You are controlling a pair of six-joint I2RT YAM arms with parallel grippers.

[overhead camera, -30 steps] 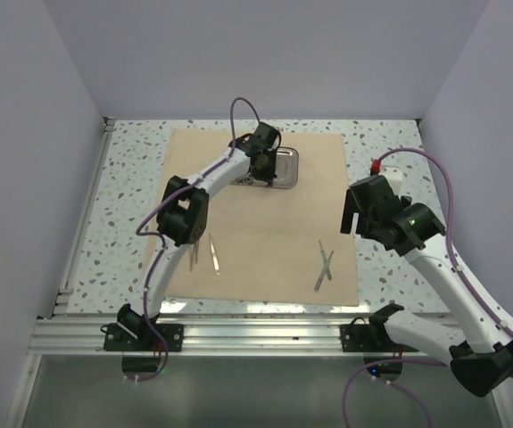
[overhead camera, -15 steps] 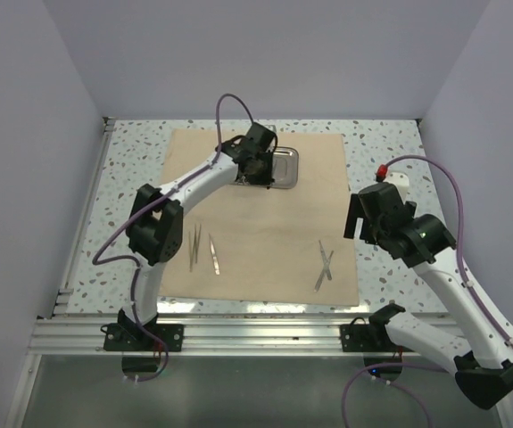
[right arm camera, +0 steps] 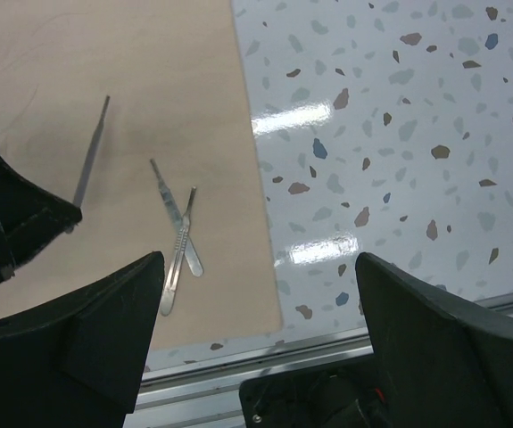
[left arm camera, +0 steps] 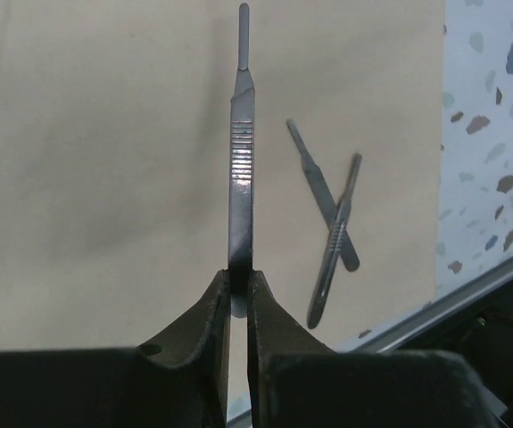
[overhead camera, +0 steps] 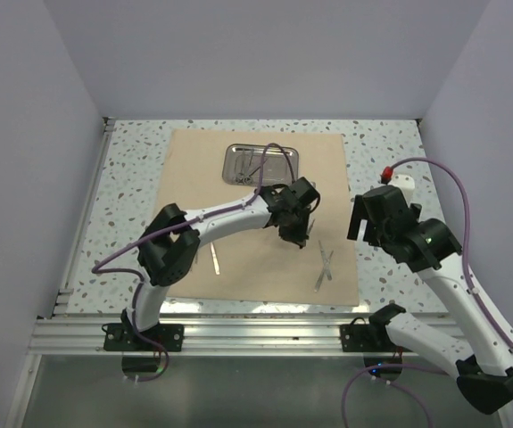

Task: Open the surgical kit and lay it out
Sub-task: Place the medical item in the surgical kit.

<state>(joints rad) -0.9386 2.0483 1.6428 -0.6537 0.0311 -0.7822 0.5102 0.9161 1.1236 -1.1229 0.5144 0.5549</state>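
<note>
The beige cloth wrap (overhead camera: 256, 201) lies spread flat on the table. The steel tray (overhead camera: 261, 165) sits at its far middle with thin instruments in it. My left gripper (overhead camera: 297, 237) is shut on a flat silver scalpel-like handle (left arm camera: 241, 160) and holds it above the cloth's front right part (left arm camera: 78, 178). Two like handles lie crossed (overhead camera: 325, 265) just right of it, and they also show in the left wrist view (left arm camera: 332, 234) and the right wrist view (right arm camera: 177, 234). My right gripper (overhead camera: 364, 225) is open and empty over the cloth's right edge.
More thin instruments (overhead camera: 214, 259) lie on the cloth's front left, partly hidden by the left arm's elbow (overhead camera: 169, 254). Speckled tabletop (right arm camera: 390, 134) surrounds the cloth. An aluminium rail (overhead camera: 256, 312) runs along the near edge. Walls stand on three sides.
My left gripper has left the tray and swung toward the front right of the cloth with the silver handle in it. The right arm has barely shifted.
</note>
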